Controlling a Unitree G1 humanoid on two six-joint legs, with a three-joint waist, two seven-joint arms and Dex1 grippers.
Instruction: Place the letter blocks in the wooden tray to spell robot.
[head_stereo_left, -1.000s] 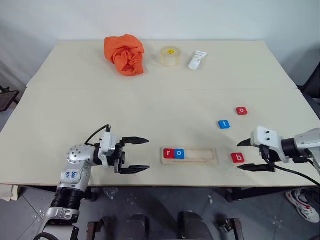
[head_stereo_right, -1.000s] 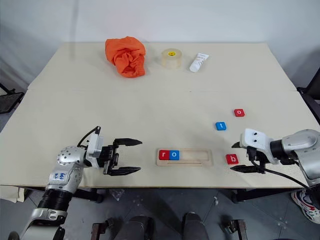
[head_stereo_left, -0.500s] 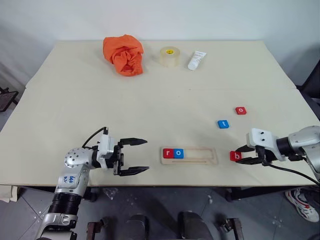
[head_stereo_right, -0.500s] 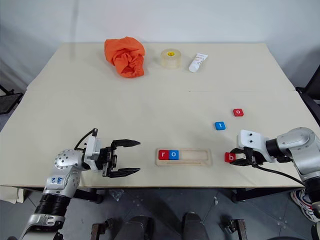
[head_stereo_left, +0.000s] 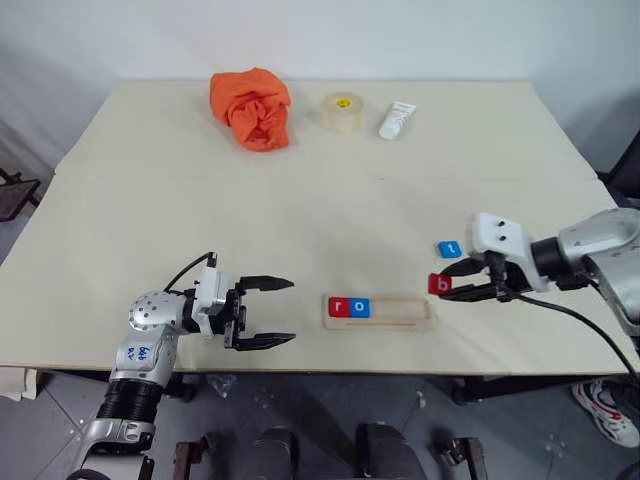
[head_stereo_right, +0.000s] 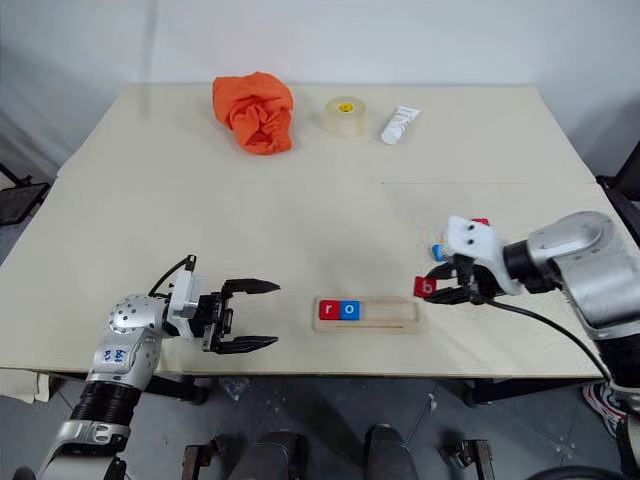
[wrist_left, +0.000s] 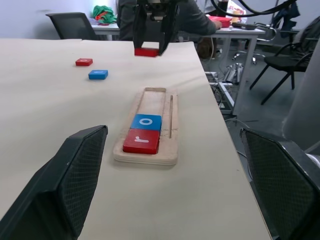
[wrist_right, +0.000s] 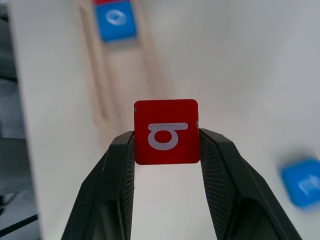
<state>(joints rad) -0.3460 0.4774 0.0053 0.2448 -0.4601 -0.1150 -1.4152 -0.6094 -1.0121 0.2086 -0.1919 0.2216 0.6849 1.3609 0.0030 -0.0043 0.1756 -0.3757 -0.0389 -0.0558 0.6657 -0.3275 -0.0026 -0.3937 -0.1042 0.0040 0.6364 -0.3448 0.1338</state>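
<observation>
Right gripper (head_stereo_left: 452, 287) clamped on red "b" block (wrist_right: 166, 131), held by its edges above table, just off tray's (head_stereo_left: 410, 312) empty end. Left gripper (head_stereo_left: 270, 312) spread wide, empty, beside tray's other end.

Risks: edge pinch is shallow, so block may twist or slip on descent; off-line drop could ride up on groove rim or nudge the seated pair.

Writing: tray holds red "r" (head_stereo_left: 338, 307), blue "o" (head_stereo_left: 359, 307). Blue "t" (head_stereo_left: 449, 248) loose on table near gripper; tube label (head_stereo_left: 396, 120) unreadable.

Office or lab: desks (wrist_left: 235, 31), black swivel chairs (wrist_left: 75, 24), seated person (wrist_left: 192, 20)
</observation>
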